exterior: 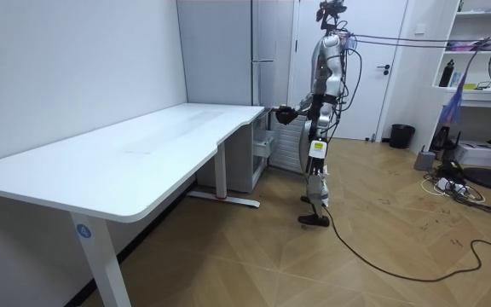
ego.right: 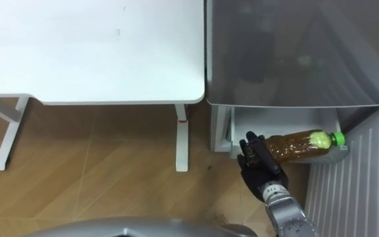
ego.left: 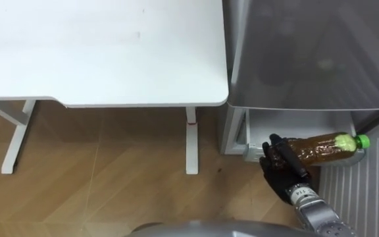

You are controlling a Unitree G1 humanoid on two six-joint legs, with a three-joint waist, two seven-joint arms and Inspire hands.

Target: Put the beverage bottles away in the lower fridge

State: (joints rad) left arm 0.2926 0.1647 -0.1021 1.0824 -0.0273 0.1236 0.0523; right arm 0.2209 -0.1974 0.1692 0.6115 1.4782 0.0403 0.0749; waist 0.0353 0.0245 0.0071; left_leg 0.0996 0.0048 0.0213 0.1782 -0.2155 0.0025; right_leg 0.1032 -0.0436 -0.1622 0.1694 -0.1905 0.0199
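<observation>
The bottle (ego.left: 324,146) is glossy plastic, the desk (ego.left: 110,52) matt, the floor (ego.left: 110,184) wooden.

Bright, even light falls from overhead. The white rectangular desk surface (ego.left: 110,52) glares almost featureless and casts a soft shadow on the pale wooden floor (ego.left: 97,178). The grey metal fridge (ego.left: 314,52) carries dull smeared reflections; the clear plastic bottle of brown drink (ego.left: 321,146) catches a pale glint near its cap.

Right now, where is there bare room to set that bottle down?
The white desk is bare right up to the side of the fridge. The lower compartment looks free behind the drink bottle. It is crowded between the fridge and its open door, where the right hand holds the drink bottle.
</observation>
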